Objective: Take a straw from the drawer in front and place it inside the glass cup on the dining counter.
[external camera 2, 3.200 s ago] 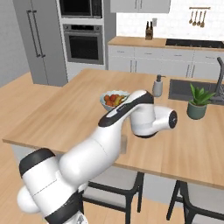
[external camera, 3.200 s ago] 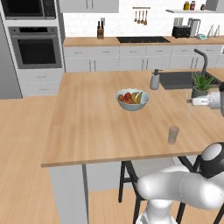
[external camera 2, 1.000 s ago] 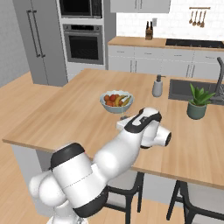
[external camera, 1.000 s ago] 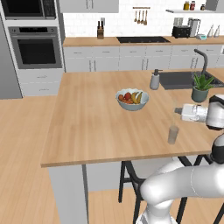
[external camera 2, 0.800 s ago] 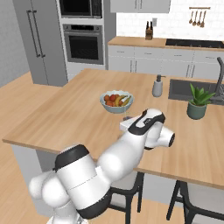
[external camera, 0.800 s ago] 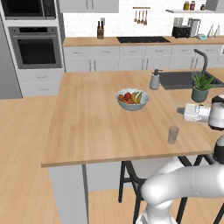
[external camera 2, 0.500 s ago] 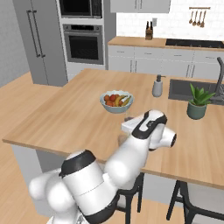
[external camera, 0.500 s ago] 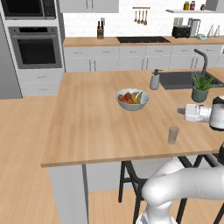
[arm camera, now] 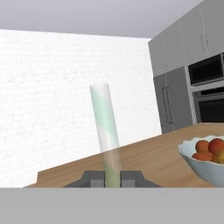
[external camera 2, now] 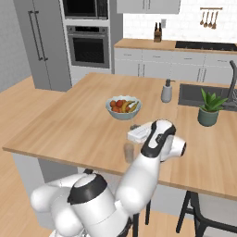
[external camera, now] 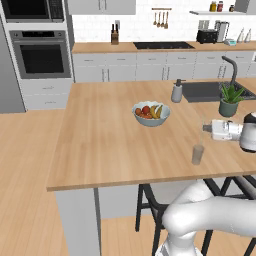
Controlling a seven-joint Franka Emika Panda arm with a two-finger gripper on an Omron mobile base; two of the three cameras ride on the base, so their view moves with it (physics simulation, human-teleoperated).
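Kitchen cabinets, a wall oven (external camera: 42, 55) and a white brick wall stand behind a large wood-topped table (external camera: 105, 135) with a grey base. On it stand one fruit bowl (external camera: 151, 113), one grey soap pump bottle (external camera: 176, 91), one potted plant (external camera: 230, 100) and one glass cup (external camera: 198, 154). At least two dark stools (external camera: 150, 210) are tucked under the near edge.

The glass cup is a small, clear, greyish tumbler with straight sides, upright near the table's front edge and well apart from the bowl. In the right base view it stands just beside the white arm, below the hand.

The straw (arm camera: 106, 133) looks, in the hand view, like a pale, see-through tube with faint green stripes, straight and slightly tilted. It rises from between the two dark fingertips (arm camera: 91, 179) at the bottom of that view.

The pincer (external camera: 205, 128) is clenched on the straw's lower end, its jaws only a narrow gap apart, with the straw filling that gap. In the left base view the hand lies level above the table, pointing toward the bowl side, higher than the cup and a little behind it. The straw itself is too thin to make out clearly in the base views.
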